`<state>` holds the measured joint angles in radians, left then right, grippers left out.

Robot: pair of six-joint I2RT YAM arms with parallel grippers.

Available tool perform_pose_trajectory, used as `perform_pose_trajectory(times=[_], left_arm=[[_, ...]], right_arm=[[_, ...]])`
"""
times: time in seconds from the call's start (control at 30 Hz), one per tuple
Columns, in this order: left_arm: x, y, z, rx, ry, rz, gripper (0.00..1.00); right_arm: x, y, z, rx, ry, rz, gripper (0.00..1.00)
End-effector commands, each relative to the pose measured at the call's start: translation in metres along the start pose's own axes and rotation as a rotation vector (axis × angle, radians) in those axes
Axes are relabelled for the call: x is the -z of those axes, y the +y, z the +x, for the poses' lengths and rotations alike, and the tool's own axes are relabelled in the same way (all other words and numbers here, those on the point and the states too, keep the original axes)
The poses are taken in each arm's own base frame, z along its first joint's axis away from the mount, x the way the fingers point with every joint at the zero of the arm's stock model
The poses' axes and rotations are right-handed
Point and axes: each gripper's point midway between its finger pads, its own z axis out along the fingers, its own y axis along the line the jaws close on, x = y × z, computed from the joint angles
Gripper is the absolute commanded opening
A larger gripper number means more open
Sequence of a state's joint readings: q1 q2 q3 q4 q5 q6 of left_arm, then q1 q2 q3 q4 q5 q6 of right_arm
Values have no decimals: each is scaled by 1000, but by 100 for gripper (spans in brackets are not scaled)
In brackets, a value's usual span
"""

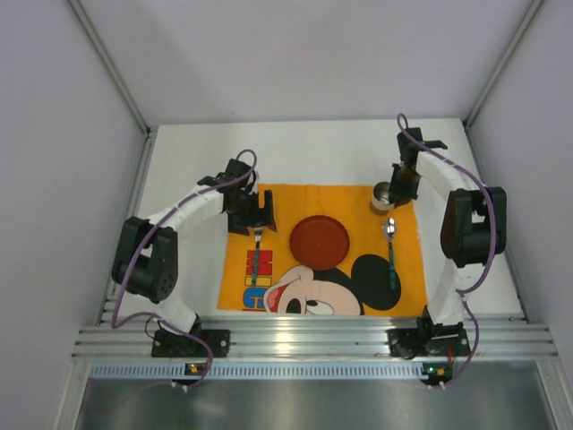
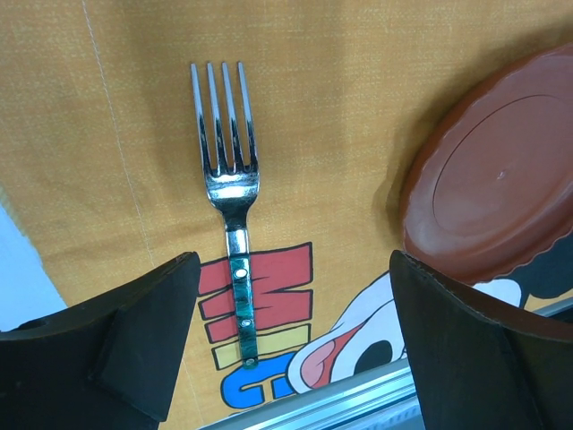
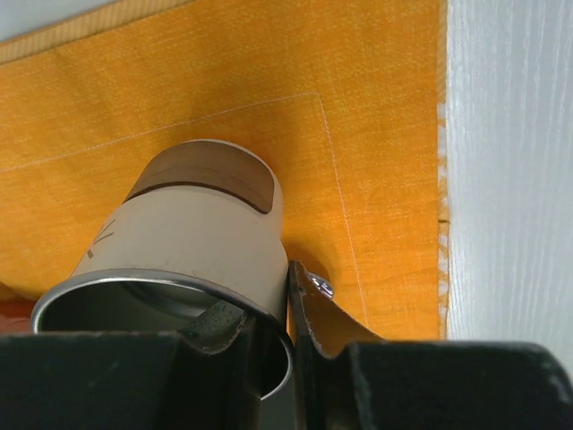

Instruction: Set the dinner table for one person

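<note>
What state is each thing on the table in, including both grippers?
placemat: spread flat on dinner table
plate: flat on placemat
fork: lying flat, left of plate, untouched
spoon: lying flat, right of plate
cup: mouth up, rim pinched
left gripper: open, above fork
right gripper: shut on cup rim

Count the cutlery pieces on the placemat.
2. The fork lies left of the red plate, the spoon right of it, both on the orange placemat. No others visible.
</note>
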<state>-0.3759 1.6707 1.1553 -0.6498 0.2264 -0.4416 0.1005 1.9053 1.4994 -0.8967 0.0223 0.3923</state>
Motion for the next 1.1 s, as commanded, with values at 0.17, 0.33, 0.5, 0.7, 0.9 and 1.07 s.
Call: perform_pose_trajectory(times=[0.17,0.33,0.5,0.7,0.9,1.07], left_arm=[[13,-8,-1,-48,-34,35,91],[13,-9,0,-53,-33,41,91],[12,-13,-3,-59,-28,55,91],[12,-18,-7,-80,-29,78,91],[14,-12,-5,-89,-65,64,91],[25,-15,-9,-80,-148,83,92]], right_arm=[[-6,-13,8,17,45,87,19],[-5,-9,8,22,39,84,36],[15,-4,-8,14,-23,72,45],[74,7,-39,11,-147,44,50],[169,15,-61,29,-315,4,75],[244,38,-40,140,-583,-153,96]])
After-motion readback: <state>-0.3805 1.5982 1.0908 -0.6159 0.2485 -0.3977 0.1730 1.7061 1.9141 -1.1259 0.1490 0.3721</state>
